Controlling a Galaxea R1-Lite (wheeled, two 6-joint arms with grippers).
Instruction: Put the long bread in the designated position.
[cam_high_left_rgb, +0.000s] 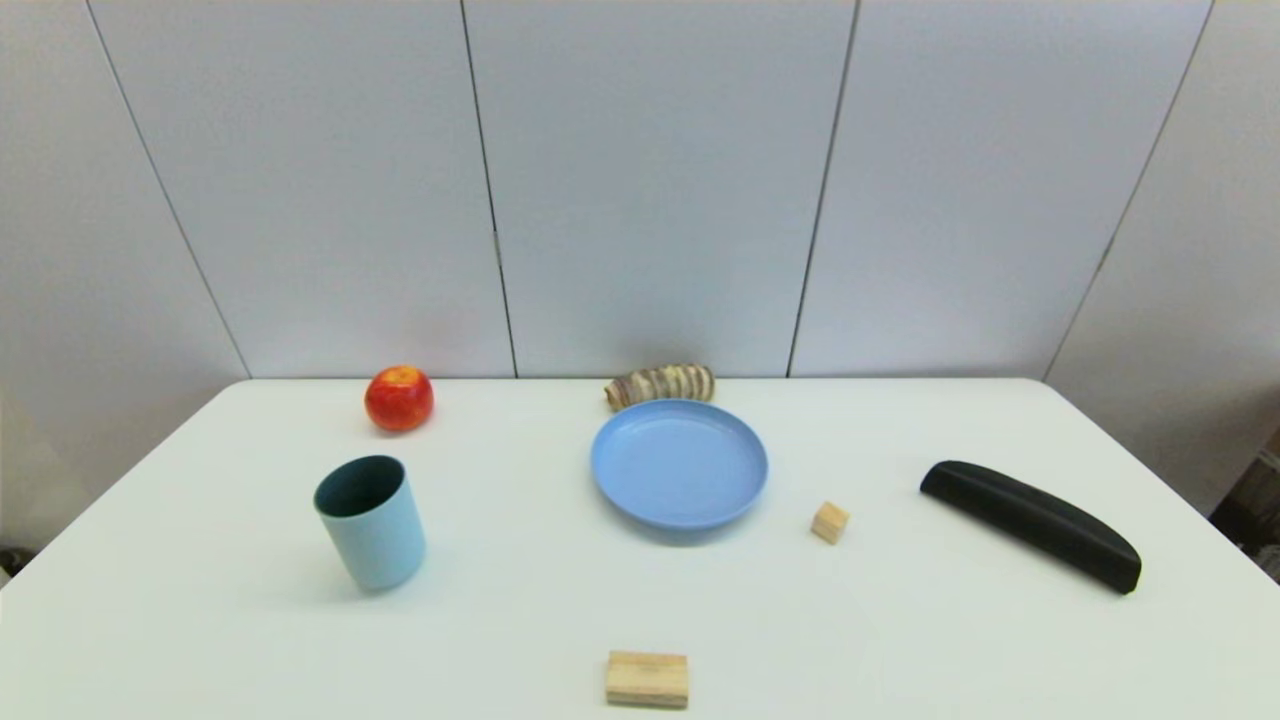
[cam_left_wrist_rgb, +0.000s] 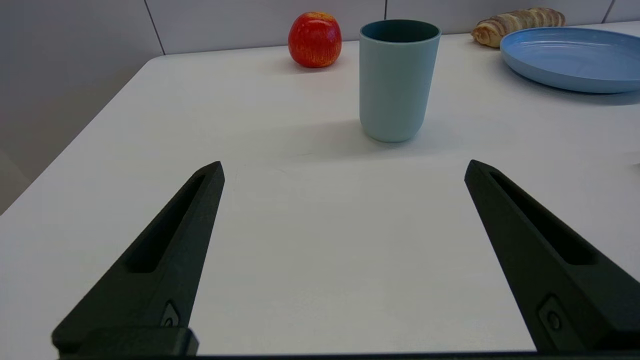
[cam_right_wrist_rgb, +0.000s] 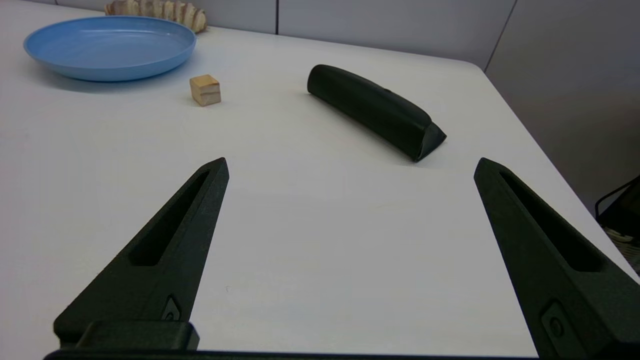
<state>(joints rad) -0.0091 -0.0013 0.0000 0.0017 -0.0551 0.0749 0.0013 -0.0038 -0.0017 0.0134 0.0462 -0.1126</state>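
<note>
The long bread (cam_high_left_rgb: 660, 384) lies at the table's far edge, just behind the blue plate (cam_high_left_rgb: 679, 464); its brown and cream bands also show in the left wrist view (cam_left_wrist_rgb: 520, 22) and the right wrist view (cam_right_wrist_rgb: 156, 10). Both arms are out of the head view. My left gripper (cam_left_wrist_rgb: 344, 167) is open over bare tabletop near the front left, well short of the light blue cup (cam_left_wrist_rgb: 398, 80). My right gripper (cam_right_wrist_rgb: 351, 165) is open over bare tabletop near the front right, nothing between its fingers.
A red apple (cam_high_left_rgb: 399, 398) sits at the far left, the cup (cam_high_left_rgb: 371, 521) nearer. A small wooden cube (cam_high_left_rgb: 829, 522) lies right of the plate, a wooden block (cam_high_left_rgb: 647, 679) at the front edge, a long black curved bar (cam_high_left_rgb: 1032, 523) on the right.
</note>
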